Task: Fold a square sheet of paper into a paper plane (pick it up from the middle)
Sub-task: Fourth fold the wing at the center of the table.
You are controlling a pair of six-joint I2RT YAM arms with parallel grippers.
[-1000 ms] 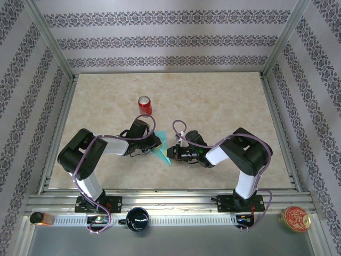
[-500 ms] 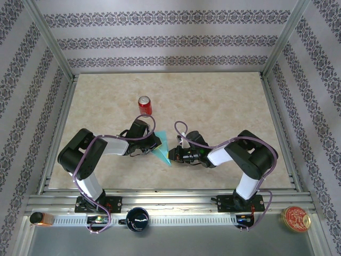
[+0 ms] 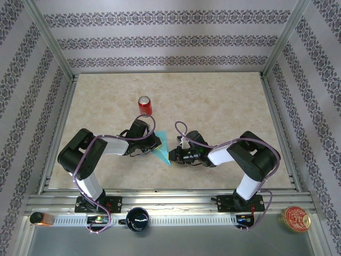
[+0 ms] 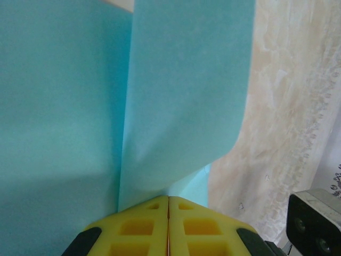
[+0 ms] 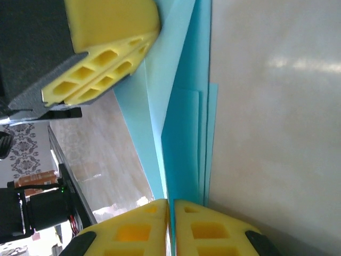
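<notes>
Both arms pinch the folded turquoise paper plane (image 3: 162, 147) low over the table (image 3: 224, 106), near its front middle.

The left fingers (image 4: 155, 214) are pressed together on one end of the paper, whose loose flap curls up and away from them in the left wrist view. The right fingers (image 5: 159, 220) face them from the opposite side, nearly closed, with the paper's layered edge running into the thin slit between them. From above, the plane is a slim pointed wedge between the two wrists, its tip aimed toward the arm bases. A red can (image 3: 145, 105) stands upright farther back, apart from the paper.
</notes>
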